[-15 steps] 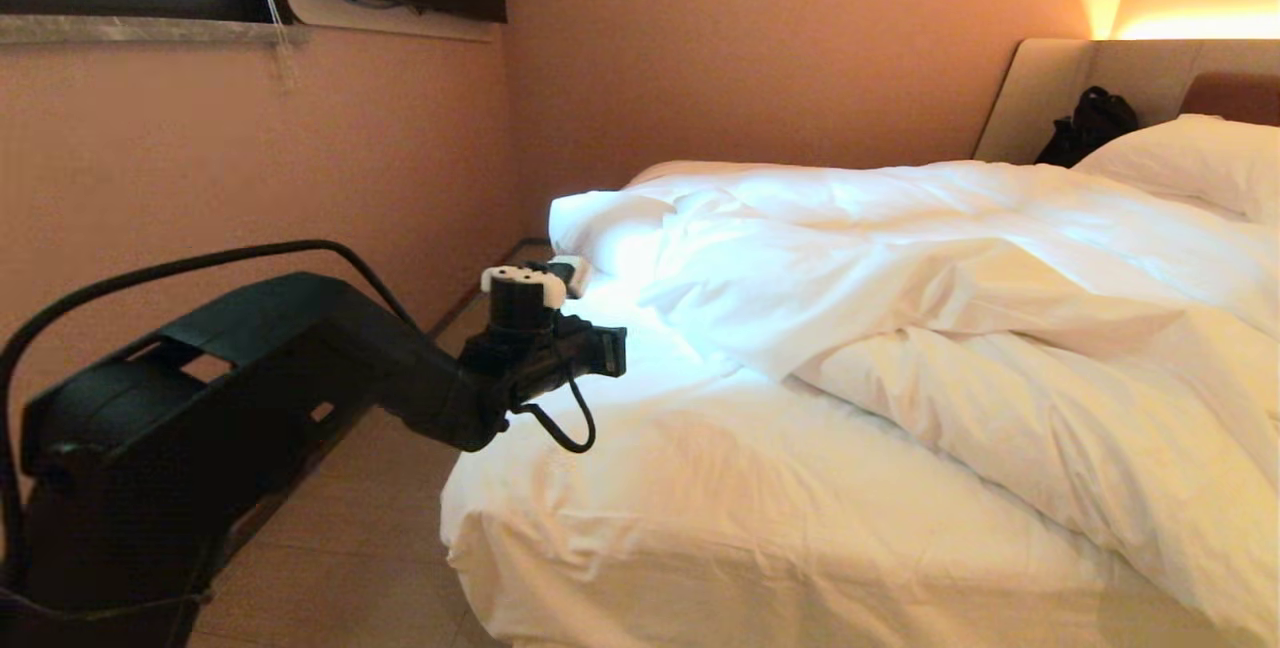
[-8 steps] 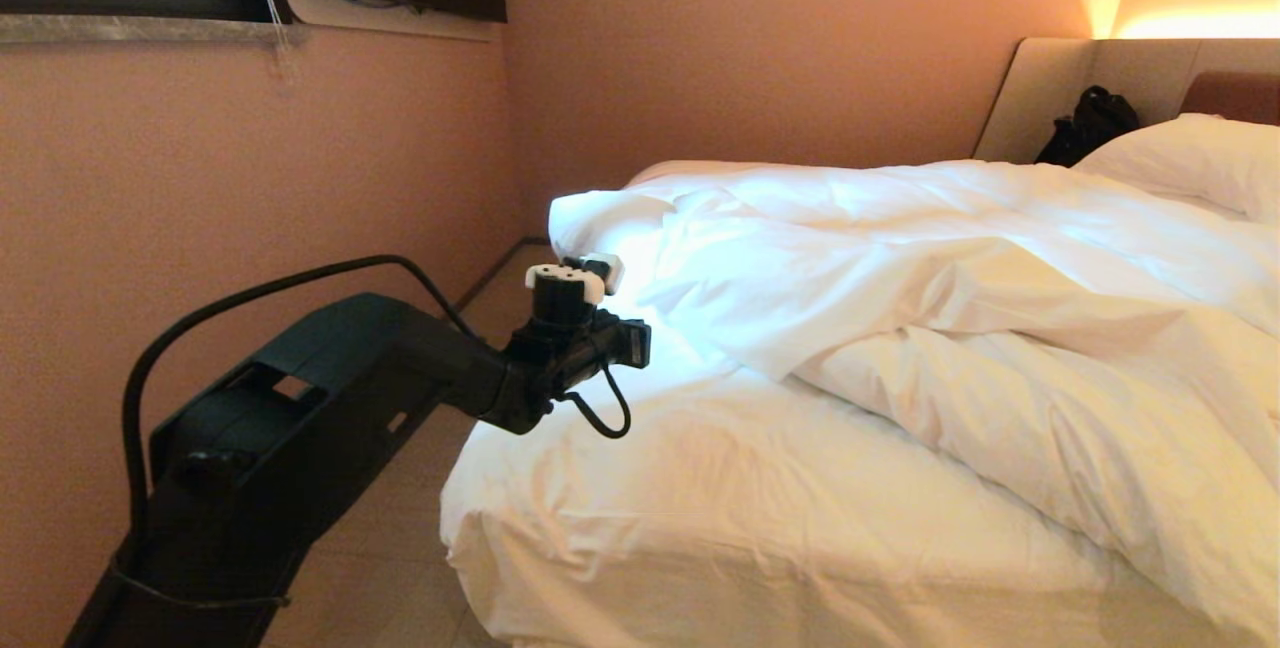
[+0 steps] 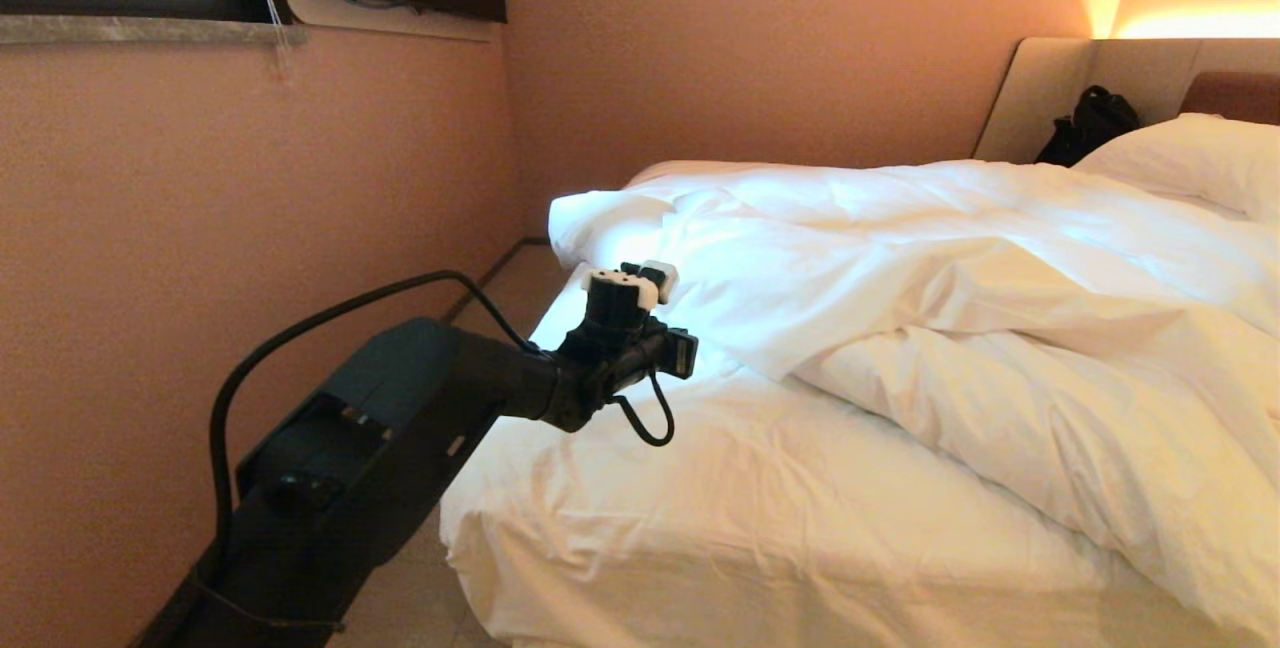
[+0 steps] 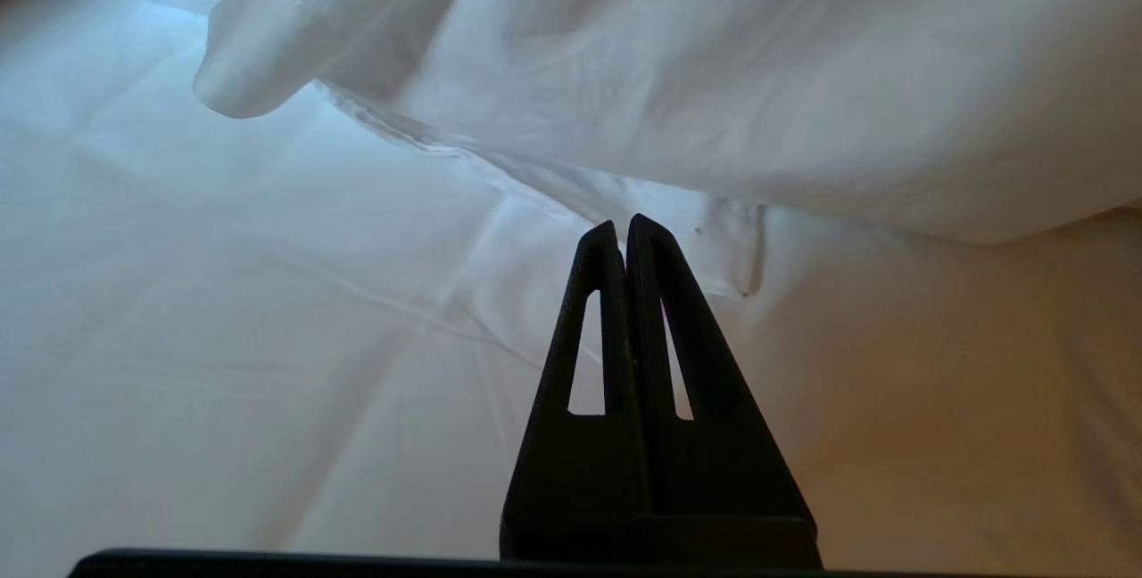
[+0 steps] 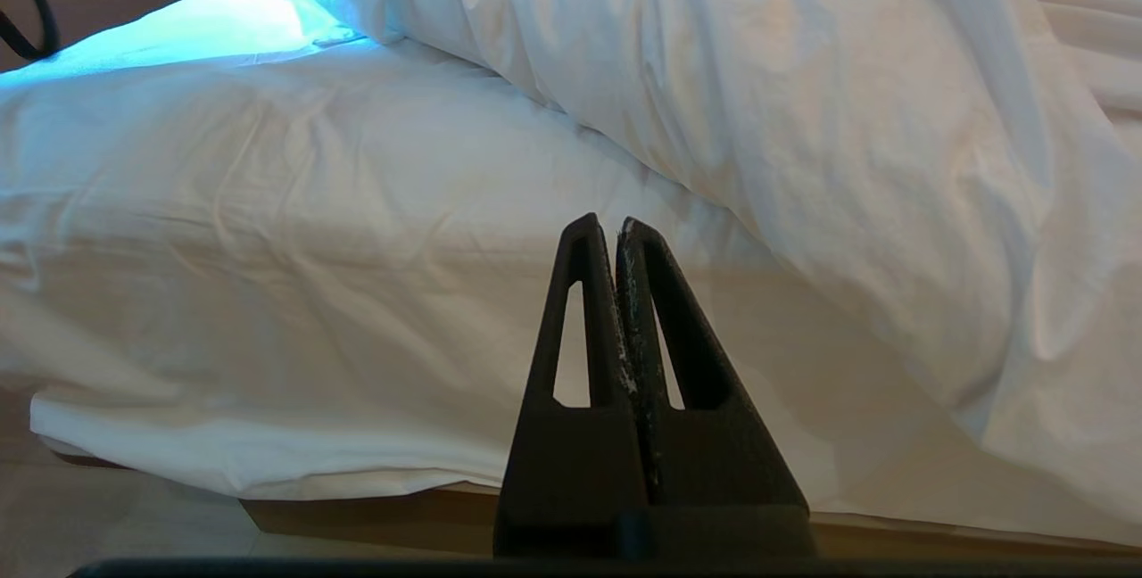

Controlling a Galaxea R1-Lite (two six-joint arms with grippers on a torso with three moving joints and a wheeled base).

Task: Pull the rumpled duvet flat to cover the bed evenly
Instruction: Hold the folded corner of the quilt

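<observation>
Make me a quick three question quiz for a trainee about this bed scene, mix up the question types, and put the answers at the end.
1. True or false: the duvet already covers the whole bed.
2. Multiple choice: the left gripper is A) wide open above the pillow; B) shut, empty, its tips close to the duvet's near edge; C) shut on the duvet.
3. Fill in: the black bag leans against the ______.

Key:
1. False: the sheet is bare across the foot of the bed.
2. B.
3. Headboard.
</observation>
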